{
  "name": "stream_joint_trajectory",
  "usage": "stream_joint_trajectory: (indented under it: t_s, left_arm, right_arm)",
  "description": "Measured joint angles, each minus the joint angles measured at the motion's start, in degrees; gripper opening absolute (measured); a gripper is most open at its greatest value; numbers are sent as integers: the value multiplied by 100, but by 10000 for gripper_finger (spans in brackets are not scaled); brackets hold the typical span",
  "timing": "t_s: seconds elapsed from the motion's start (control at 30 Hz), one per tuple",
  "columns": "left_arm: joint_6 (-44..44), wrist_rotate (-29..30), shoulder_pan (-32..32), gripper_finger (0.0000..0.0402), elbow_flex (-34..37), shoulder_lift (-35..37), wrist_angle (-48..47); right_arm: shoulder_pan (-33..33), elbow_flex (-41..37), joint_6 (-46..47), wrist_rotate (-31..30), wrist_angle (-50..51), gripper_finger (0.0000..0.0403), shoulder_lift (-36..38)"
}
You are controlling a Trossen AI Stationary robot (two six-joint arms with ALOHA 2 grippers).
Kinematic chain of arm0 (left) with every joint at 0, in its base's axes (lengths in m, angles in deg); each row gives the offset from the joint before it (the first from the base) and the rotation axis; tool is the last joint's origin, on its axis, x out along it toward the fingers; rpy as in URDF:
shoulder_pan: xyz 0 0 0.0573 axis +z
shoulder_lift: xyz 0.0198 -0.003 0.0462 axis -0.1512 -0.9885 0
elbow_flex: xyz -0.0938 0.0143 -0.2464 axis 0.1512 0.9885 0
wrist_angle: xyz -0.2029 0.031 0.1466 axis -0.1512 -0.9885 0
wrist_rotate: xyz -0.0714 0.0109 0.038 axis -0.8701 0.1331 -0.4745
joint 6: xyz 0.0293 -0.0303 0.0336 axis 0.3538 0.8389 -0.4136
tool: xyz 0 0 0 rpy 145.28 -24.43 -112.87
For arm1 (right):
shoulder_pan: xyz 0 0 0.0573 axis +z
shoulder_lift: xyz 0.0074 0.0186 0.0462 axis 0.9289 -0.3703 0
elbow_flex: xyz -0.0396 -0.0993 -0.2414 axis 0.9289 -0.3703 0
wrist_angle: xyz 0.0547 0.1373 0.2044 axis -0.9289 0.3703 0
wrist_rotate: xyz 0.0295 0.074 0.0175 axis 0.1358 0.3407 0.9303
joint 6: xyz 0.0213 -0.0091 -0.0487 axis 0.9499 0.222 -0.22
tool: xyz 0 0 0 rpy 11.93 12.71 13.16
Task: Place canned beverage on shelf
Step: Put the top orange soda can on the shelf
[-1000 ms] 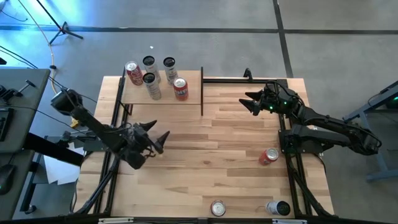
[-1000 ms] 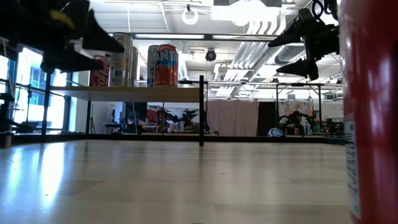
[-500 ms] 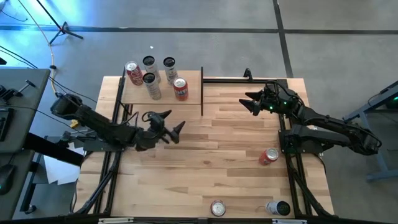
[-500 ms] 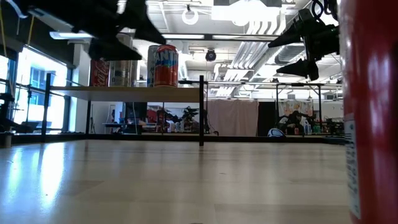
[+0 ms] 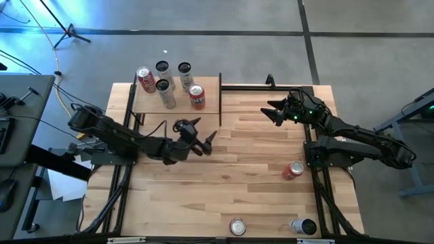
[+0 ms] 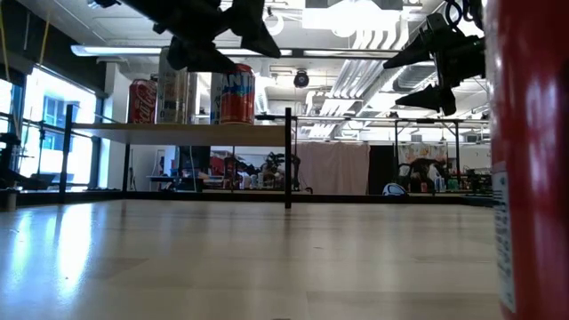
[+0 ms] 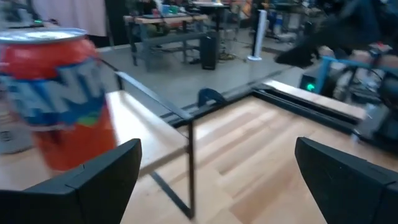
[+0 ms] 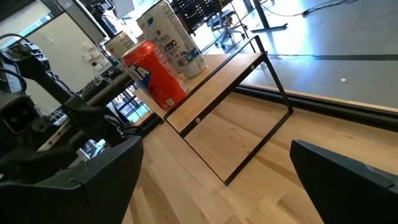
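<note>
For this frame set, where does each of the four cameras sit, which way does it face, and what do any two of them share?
High view: overhead, looking straight down; shows both arms, the left gripper open, the right gripper open, the shelf.
Low view: tabletop height, level across the table; both grippers hang in from above.
Left wrist view: on the left arm, past its own fingers toward the orange can.
Right wrist view: on the right arm, facing the shelf.
Shared: both wrist views show the orange can on the shelf.

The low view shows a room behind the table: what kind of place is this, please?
Probably a robotics lab or workshop: exposed ceiling ducts, workbenches in the background, and a plank table fitted with two robot arms and a small shelf of cans.
</note>
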Motion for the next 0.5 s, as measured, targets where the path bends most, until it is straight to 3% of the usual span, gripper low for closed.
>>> stream_joint_trajectory:
  t_s: [0.2,0.5]
  left_arm:
    - [-10,-584,-11,400,-31,-196,-53]
    - [-83,-262,63,400,-57,-198,73]
  right_arm:
    - [0,0,0,-2,0,393,0]
    - [0,0,0,-2,0,393,0]
